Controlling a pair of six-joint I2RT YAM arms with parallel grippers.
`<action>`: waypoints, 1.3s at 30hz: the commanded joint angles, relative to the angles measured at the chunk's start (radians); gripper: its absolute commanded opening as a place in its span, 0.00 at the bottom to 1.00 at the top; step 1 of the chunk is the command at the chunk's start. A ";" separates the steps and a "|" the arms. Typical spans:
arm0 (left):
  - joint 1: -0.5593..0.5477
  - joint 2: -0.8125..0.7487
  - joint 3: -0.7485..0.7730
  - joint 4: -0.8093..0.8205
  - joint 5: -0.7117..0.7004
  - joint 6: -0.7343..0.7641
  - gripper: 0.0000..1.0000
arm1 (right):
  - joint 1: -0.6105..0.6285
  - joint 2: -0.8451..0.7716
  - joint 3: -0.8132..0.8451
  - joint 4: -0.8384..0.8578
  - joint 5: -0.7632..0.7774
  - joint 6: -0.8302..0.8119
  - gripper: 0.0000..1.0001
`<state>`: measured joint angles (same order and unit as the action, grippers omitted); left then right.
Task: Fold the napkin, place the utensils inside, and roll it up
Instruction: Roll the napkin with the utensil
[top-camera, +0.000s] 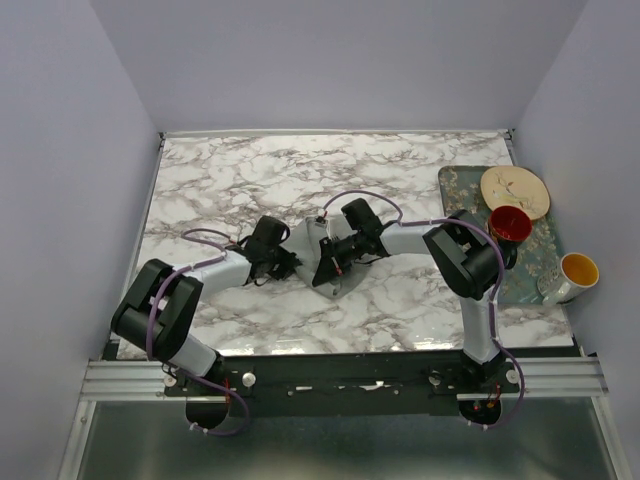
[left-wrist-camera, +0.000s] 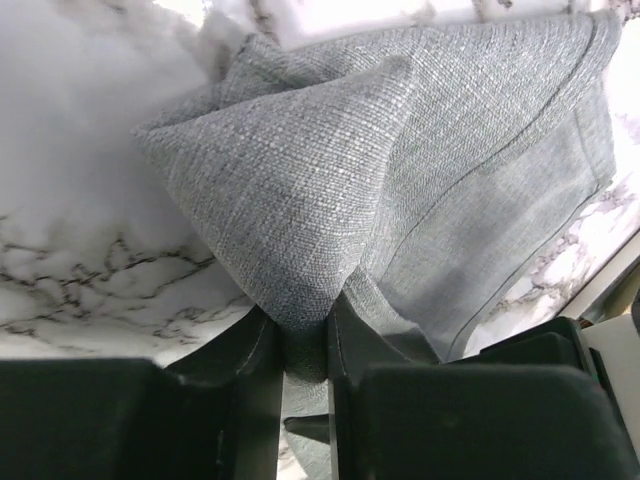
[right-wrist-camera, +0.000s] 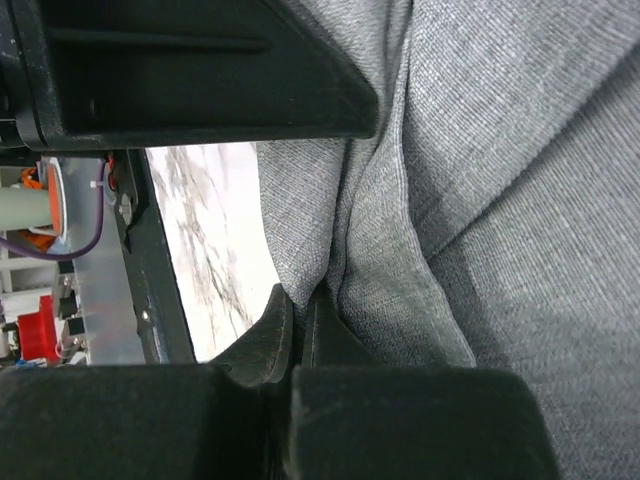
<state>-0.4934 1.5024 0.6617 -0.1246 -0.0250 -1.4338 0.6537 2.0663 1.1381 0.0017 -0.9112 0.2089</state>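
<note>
napkin (top-camera: 303, 238) bunched mid marble table (top-camera: 200, 190), clamped by left gripper (left-wrist-camera: 300, 335) and right gripper (right-wrist-camera: 298, 320); at 3 o'clock, patterned tray (top-camera: 455, 185) carries plate (top-camera: 514, 190), red cup (top-camera: 509, 222); yellow-lined cup (top-camera: 578, 270) at its edge.

A floral-patterned grey tray (top-camera: 537, 268) lies at the right edge of a marble-patterned tabletop (top-camera: 230, 180). A beige plate (top-camera: 514, 190) sits on the tray's far end, with a red cup (top-camera: 509, 222) just beside it and a white mug with a yellow interior (top-camera: 572, 274) at the tray's near right corner.
</note>
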 joint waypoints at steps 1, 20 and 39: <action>-0.008 0.079 -0.017 -0.066 -0.095 0.088 0.09 | 0.009 0.018 -0.031 -0.118 0.119 -0.137 0.02; -0.094 0.067 0.208 -0.409 -0.056 -0.065 0.00 | 0.420 -0.379 -0.094 -0.192 1.161 -0.043 0.59; -0.093 0.081 0.210 -0.414 0.003 -0.096 0.00 | 0.480 -0.244 -0.075 -0.077 1.149 -0.177 0.55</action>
<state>-0.5720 1.5730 0.8566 -0.4969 -0.0486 -1.5127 1.1202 1.7882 1.0477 -0.1207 0.2150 0.0559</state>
